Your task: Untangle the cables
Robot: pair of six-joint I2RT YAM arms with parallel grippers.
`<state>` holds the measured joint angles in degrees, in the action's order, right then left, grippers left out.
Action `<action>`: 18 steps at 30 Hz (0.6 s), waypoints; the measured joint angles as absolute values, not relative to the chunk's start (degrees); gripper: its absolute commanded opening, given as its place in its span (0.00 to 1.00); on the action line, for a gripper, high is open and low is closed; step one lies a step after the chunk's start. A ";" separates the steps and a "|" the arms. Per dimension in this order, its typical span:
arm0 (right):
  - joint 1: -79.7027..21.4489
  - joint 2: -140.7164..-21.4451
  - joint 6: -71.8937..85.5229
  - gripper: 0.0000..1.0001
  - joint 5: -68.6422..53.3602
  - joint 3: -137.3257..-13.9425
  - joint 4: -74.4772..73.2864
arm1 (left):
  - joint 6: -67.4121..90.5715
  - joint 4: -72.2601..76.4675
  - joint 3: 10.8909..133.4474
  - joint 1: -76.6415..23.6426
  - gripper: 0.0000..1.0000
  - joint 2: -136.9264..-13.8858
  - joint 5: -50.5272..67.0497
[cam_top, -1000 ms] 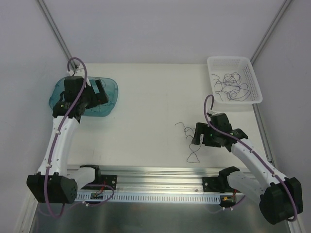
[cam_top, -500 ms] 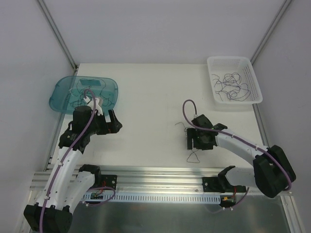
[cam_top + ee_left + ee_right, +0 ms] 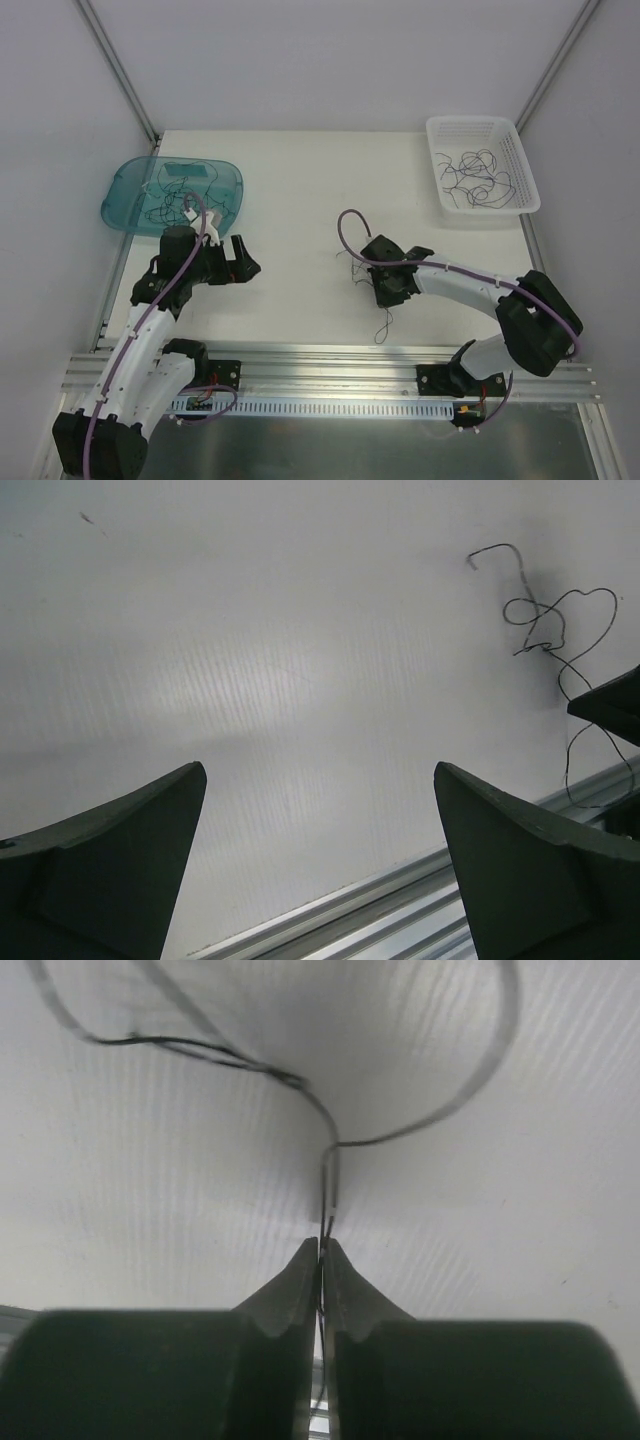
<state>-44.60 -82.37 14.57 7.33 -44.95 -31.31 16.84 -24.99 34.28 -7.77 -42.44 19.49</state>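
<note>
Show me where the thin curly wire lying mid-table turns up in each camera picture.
Top external: the wire trails just below centre, toward the near rail.
Left wrist: upper right, curled on the table.
Right wrist: centre, rising from the right fingers.
Shared landmark: those shut fingers, pinching it.

The left gripper (image 3: 318,770) is held wide open; the right gripper (image 3: 322,1244) is clamped on a cable (image 3: 334,1148), its arm stretched leftward.

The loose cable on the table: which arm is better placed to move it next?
Right, I judge. The right tool is shut on the cable, with the wire pinched between its tips. The left tool stands open and empty near the teal tray, apart from this cable.
</note>
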 measured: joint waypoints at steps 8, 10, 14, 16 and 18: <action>-51.57 -83.74 12.75 0.01 7.16 -49.04 -30.65 | 22.59 -22.96 33.71 -14.41 0.99 -42.48 21.17; -53.15 -82.26 12.47 0.01 6.35 -49.04 -29.39 | 24.88 -21.80 33.63 -17.17 0.99 -42.54 21.17; -56.01 -78.11 12.27 0.01 4.29 -49.32 -26.04 | 29.85 -19.40 33.54 -23.24 0.99 -43.11 20.53; -57.63 -76.64 11.97 0.01 3.29 -50.19 -24.45 | 32.05 -18.02 33.54 -26.30 0.99 -43.48 19.20; -59.02 -75.88 11.68 0.01 2.17 -51.24 -22.72 | 33.67 -16.58 33.54 -29.34 0.99 -44.40 18.11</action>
